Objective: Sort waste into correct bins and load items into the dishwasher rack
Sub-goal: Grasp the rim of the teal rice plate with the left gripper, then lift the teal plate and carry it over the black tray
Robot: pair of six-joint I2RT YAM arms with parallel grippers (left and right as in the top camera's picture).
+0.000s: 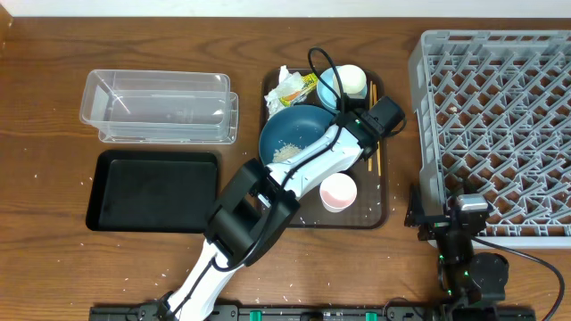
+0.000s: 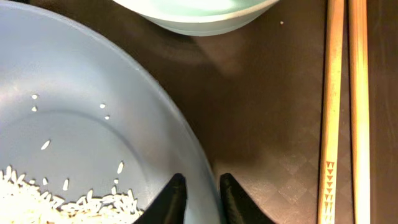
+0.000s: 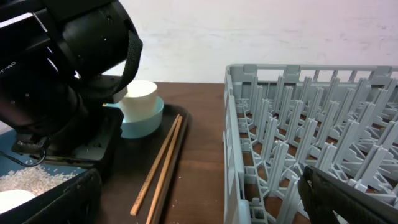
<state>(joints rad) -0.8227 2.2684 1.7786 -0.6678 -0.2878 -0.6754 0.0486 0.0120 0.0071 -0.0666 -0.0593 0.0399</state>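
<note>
The large dark-blue bowl (image 1: 294,132) sits on the brown tray with white rice grains (image 1: 285,152) in it. My left gripper (image 1: 346,125) is shut on the bowl's right rim. In the left wrist view one finger of the left gripper (image 2: 199,198) is inside the bowl (image 2: 93,124), next to the rice (image 2: 37,199), and the other is outside. The white cup (image 1: 352,80) stands in the small light-blue bowl (image 1: 332,89). The pink cup (image 1: 338,192), the chopsticks (image 1: 375,134), the tissue and the yellow wrapper (image 1: 294,86) lie on the tray. My right gripper (image 3: 205,205) is open and empty beside the grey rack (image 1: 500,134).
The clear tub (image 1: 161,107) and the black tray (image 1: 152,189) lie left of the brown serving tray (image 1: 379,209). The rack's near wall (image 3: 233,149) stands close to my right gripper. The rice grains are in the dark-blue bowl.
</note>
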